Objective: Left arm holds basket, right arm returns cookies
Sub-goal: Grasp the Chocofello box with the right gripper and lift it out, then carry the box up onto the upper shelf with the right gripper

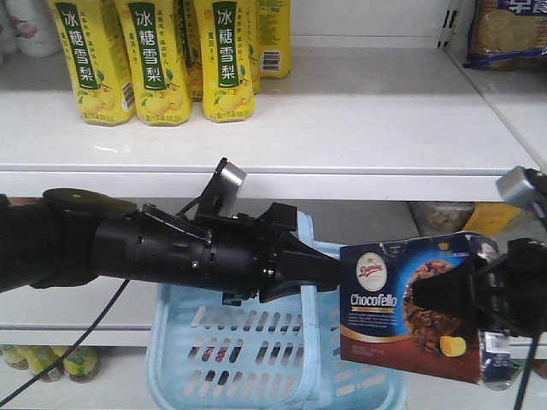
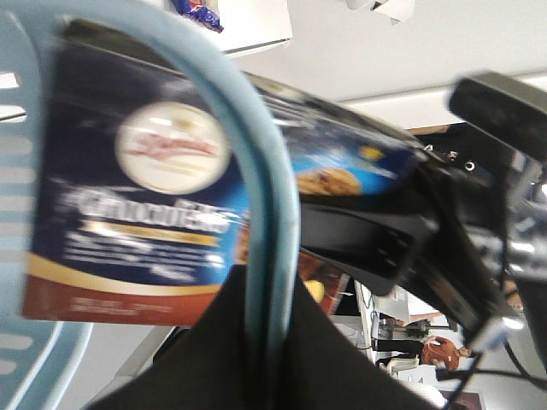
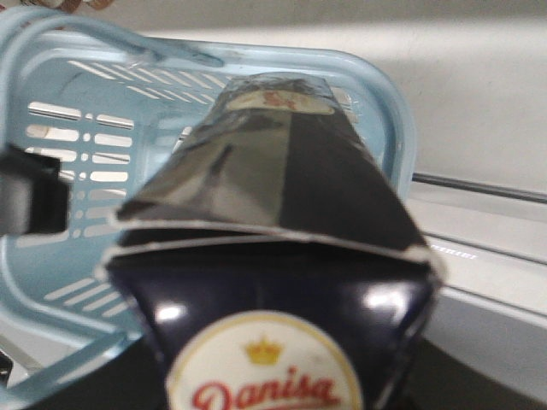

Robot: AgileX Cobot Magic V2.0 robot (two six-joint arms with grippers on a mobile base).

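Observation:
My left arm [image 1: 171, 248] reaches in from the left. Its gripper [image 1: 329, 266] is shut on the light blue handle [image 2: 272, 213] of the basket [image 1: 273, 363], which hangs below it in front of the shelves. My right gripper [image 1: 457, 297] comes in from the right edge and is shut on the cookies [image 1: 402, 307], a navy-and-brown box with a round logo. It holds the box upright beside the basket's right rim, level with the basket. In the right wrist view the cookies [image 3: 273, 256] fill the foreground, with the basket [image 3: 85, 162] behind them.
Several yellow drink bottles [image 1: 158, 60] stand at the left of the upper white shelf [image 1: 359, 128]. A blue biscuit pack [image 1: 508, 34] lies at the shelf's top right. More bottles [image 1: 51, 359] stand on the lowest shelf at the left.

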